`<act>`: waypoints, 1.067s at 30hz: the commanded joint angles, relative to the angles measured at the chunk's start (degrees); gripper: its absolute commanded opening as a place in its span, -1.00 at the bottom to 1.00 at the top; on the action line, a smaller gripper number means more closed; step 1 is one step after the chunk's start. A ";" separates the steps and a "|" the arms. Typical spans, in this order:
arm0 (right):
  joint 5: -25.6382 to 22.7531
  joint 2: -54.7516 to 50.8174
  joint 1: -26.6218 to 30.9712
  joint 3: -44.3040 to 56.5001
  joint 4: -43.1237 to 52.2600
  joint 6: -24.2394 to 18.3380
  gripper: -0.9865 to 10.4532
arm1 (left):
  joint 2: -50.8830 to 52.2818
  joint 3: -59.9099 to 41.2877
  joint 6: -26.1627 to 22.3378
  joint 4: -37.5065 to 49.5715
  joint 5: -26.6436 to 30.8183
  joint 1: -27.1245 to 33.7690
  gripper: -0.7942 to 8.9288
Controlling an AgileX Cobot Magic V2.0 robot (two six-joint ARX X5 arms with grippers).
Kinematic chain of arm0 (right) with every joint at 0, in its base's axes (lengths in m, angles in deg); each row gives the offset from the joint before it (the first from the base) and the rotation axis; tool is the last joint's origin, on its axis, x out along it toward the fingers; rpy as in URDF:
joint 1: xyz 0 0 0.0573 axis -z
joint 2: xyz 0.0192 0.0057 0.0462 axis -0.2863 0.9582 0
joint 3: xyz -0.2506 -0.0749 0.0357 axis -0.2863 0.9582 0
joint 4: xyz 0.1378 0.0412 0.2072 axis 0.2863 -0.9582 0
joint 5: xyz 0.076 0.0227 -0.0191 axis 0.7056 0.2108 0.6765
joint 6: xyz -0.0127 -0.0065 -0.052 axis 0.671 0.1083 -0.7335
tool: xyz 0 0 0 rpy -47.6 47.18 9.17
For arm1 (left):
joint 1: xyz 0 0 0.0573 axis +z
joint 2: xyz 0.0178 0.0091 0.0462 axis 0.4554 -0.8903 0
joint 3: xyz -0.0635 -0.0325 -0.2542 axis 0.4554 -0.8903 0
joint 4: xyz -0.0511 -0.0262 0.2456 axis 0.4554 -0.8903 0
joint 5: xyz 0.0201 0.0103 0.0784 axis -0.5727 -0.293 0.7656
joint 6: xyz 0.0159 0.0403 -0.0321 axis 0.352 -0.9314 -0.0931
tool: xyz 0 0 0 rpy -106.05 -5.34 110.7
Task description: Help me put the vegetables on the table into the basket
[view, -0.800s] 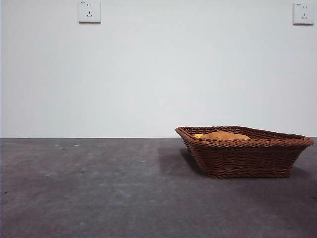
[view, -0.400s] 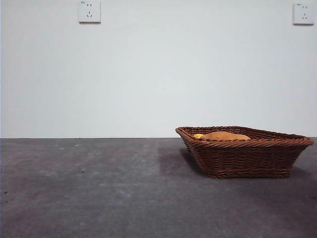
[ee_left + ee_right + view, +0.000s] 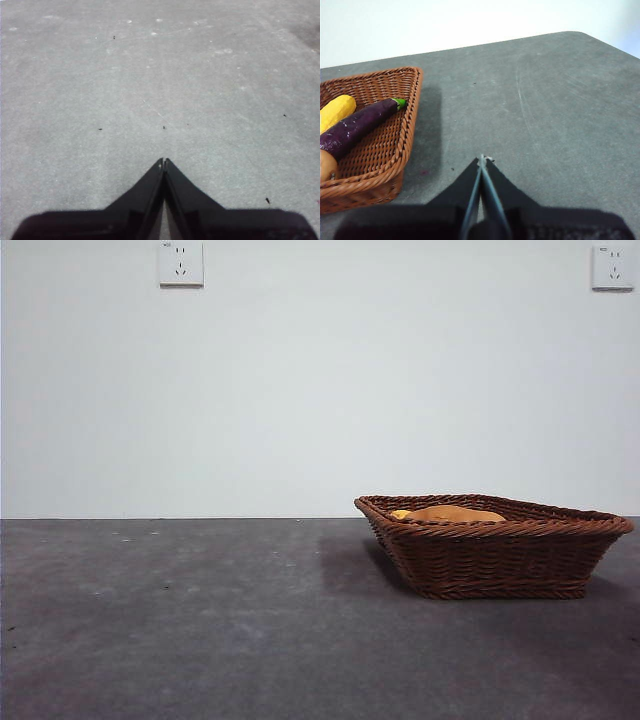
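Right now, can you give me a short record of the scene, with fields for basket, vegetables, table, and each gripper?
basket: brown wicker, on the table's right side in the front view
vegetables: eggplant, yellow piece and potato all lie inside the basket
table: grey; no vegetables seen on it
left gripper: fingers shut, empty, over bare table
right gripper: fingers shut, empty, beside the basket
task state: looks finished

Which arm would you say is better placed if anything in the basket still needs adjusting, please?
Probably the right. The right gripper is beside the basket, which holds the eggplant and yellow piece; the left gripper sees only bare table.
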 commanded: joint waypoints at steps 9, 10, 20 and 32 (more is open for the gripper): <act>-0.15 -0.09 0.00 0.50 0.13 0.61 -0.83 | 0.00 -0.61 -0.70 0.33 -0.26 0.20 -0.84; -0.15 -0.09 0.00 0.50 0.13 0.61 -0.83 | 0.00 -0.61 -0.70 0.33 -0.26 0.20 -0.84; -0.15 -0.09 0.00 0.50 0.13 0.61 -0.83 | 0.00 -0.61 -0.70 0.33 -0.26 0.20 -0.84; -0.46 -0.07 0.00 0.50 0.13 0.61 -0.83 | -2.34 -0.59 -0.70 2.03 -0.26 0.20 -0.84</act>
